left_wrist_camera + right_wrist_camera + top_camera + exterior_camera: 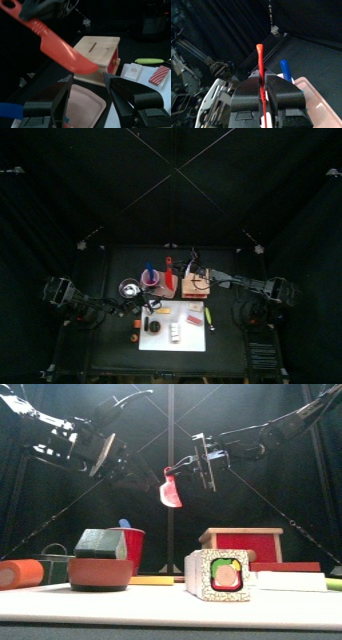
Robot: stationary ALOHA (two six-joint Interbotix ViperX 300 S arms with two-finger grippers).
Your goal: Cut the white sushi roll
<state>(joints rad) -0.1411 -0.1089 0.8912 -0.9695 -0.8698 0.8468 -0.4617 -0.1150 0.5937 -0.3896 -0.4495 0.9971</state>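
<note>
Behind the white board (175, 328), right hand (198, 470) clamping red knife (170, 488), left hand (104, 454) wide open, white sushi roll (223, 575) well below.

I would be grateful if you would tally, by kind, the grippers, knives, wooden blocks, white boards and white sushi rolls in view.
Grippers: 2 (left gripper, right gripper)
Red knife: 1
Wooden block: 1
White board: 1
White sushi roll: 1
Total: 6

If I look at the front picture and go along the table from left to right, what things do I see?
Orange piece → dark green and brown piece → red cup → sushi roll → flat white piece.
</note>
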